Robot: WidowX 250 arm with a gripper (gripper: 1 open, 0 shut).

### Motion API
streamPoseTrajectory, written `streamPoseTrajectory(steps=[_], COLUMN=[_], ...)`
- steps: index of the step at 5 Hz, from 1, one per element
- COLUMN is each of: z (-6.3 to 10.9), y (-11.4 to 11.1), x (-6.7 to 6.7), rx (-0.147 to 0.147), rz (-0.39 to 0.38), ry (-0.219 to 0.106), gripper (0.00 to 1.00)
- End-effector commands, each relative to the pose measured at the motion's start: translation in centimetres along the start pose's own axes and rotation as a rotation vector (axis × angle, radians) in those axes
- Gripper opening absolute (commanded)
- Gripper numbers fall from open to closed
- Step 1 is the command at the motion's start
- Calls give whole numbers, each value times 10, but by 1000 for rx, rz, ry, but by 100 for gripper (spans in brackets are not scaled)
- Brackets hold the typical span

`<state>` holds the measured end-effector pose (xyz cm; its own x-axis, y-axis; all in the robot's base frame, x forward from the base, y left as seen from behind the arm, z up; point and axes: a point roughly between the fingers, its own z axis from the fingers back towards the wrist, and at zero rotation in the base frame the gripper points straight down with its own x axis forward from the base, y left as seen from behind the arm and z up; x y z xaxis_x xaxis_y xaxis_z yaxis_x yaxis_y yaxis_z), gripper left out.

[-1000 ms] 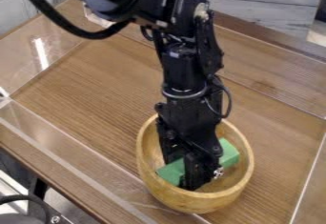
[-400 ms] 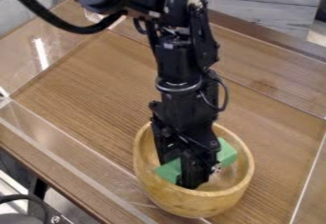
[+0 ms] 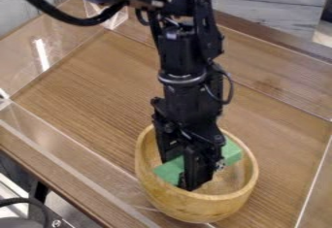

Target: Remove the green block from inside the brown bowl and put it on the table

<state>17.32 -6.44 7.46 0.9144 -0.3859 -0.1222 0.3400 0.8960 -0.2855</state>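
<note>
The brown bowl [image 3: 195, 209] sits on the table [image 3: 91, 91] near the front right. The black arm reaches steeply down into it. Inside the bowl lies the green block [image 3: 234, 155], with one end showing to the right of the fingers and the other end to the left. My gripper [image 3: 197, 180] is shut on the green block across its middle, with a finger on each long side. The middle of the block and the fingertips' contact with it are hidden behind the black fingers. The block is still within the bowl's rim.
Low clear plastic walls [image 3: 52, 140] edge the table at the left and front. Bare wood-grain tabletop spreads to the left of the bowl and behind it. A black cable loops above the arm at the top.
Almost nothing differs. The gripper keeps its hold on the green block inside the bowl, and the arm looks only a touch higher.
</note>
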Motion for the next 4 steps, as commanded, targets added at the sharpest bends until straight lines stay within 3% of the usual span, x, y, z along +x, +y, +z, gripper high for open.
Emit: streamPoseTrajectory(steps=[1,4], z=[21,46], y=[-1,0], x=[7,2], rx=[1,-16], rz=[2,35], ry=[-67,-97], gripper=[0,0])
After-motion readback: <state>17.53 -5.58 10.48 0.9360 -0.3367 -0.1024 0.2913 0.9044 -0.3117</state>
